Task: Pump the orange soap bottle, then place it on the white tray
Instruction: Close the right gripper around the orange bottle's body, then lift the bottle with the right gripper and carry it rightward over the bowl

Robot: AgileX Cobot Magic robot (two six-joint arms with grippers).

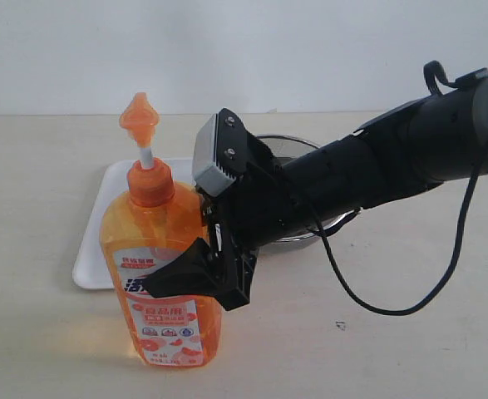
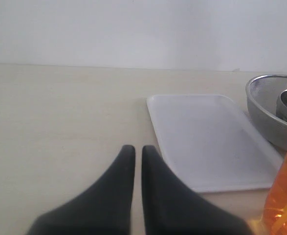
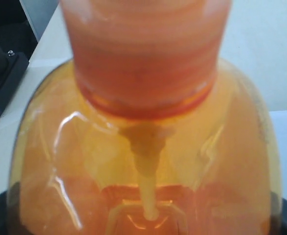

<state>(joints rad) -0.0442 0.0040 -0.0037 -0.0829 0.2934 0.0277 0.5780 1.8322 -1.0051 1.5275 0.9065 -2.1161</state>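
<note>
The orange soap bottle point(image 1: 148, 224) stands upright on the table in front of the white tray point(image 1: 102, 220). Its pump head point(image 1: 140, 115) is raised on the white stem. My right gripper point(image 1: 177, 270) is shut on the bottle's body just below the shoulder, with one black finger across the front. Up close, the bottle point(image 3: 143, 147) fills the right wrist view. My left gripper point(image 2: 134, 149) hovers well above the table beside the tray point(image 2: 207, 137), shut with nothing in it. A sliver of the bottle point(image 2: 285, 196) shows at that view's edge.
A round steel bowl point(image 1: 327, 226) sits behind the right arm, just past the tray; it also appears as a steel bowl point(image 2: 265, 112) with a smaller one inside. A black cable point(image 1: 393, 307) droops from the right arm toward the table.
</note>
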